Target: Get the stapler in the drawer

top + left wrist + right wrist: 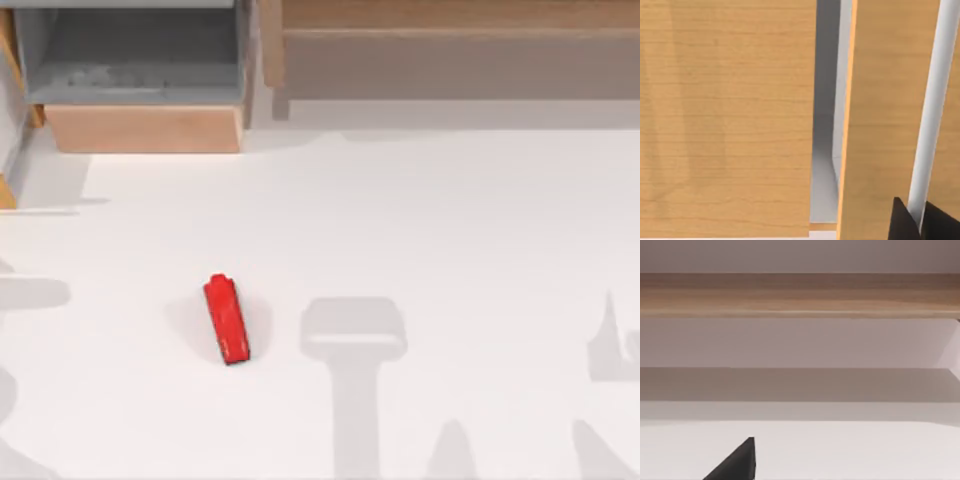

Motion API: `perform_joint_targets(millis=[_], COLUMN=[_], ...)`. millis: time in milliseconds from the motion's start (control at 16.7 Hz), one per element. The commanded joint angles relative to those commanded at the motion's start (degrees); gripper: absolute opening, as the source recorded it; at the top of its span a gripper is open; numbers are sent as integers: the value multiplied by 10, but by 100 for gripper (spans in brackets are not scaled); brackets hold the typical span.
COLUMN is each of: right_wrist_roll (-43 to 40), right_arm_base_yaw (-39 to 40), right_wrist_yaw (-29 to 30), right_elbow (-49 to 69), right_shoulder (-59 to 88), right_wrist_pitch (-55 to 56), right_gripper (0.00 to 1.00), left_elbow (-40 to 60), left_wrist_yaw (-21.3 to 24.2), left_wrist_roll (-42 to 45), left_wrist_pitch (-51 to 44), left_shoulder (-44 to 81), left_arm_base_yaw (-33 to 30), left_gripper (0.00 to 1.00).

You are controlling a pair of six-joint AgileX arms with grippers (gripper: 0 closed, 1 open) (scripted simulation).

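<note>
Red stapler (226, 320) is lying on the white worktop (450, 250), left of centre, well apart from the open drawer (145, 128) sitting at top left, so grasp and placement are both pending; can't tell either hand's state.

Red stapler (226, 320); grey drawer (140, 75), tan front; white table (450, 230).

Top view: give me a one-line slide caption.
Red stapler lies on the white table, apart from the open drawer at the far left.
</note>
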Motion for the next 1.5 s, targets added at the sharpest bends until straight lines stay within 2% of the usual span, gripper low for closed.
perform_joint_targets(millis=[420, 840, 1140, 1500], right_wrist_roll=[0, 0, 0, 0], right_arm_base_yaw=[0, 0, 0, 0], right_wrist_yaw=[0, 0, 0, 0], right_elbow=[0, 0, 0, 0], right_shoulder=[0, 0, 0, 0], right_wrist_pitch=[0, 0, 0, 0], right_gripper=[100, 100, 100, 100], left_elbow=[-14, -119, -129, -129], left_wrist_yaw=[7, 69, 75, 75], left_wrist_roll=[1, 4, 5, 5], left_wrist_pitch=[10, 70, 75, 75], left_shoulder=[-6, -47, -51, -51], left_arm_base_yaw=[8, 70, 75, 75], left_gripper=[0, 0, 0, 45])
